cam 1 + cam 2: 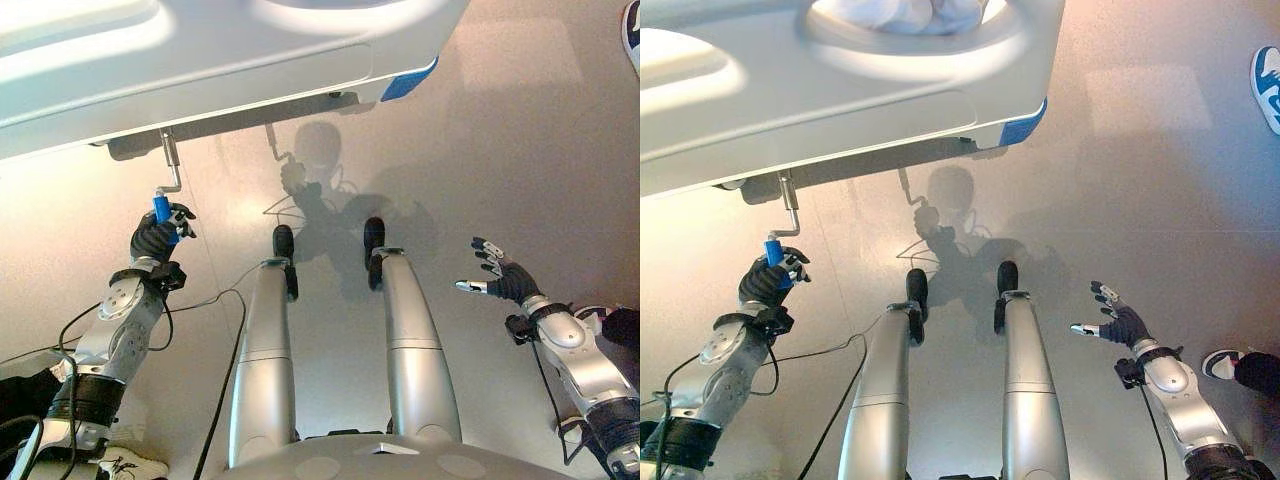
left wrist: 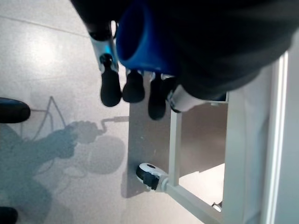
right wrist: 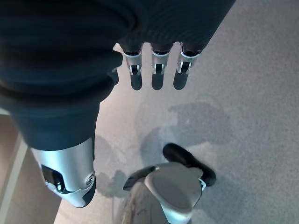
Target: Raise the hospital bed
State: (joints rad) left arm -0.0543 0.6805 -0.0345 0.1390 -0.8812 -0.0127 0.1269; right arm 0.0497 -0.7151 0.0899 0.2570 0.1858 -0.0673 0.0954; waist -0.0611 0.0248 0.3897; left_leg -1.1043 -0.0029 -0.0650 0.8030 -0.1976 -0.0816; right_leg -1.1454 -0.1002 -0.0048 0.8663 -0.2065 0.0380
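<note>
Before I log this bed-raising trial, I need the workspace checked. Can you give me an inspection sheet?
Surface: grey floor, bare where visible.
Job's things: hospital bed end panel in front; metal crank hangs below it, ending in a blue handle.
Clutter: nothing seen.
Hands: left hand curled round the blue handle; right hand open over the floor, holding nothing.
Cables: nothing seen besides the robot's own.
Surroundings: bed caster on the frame; a person's shoe at the far right.
</note>
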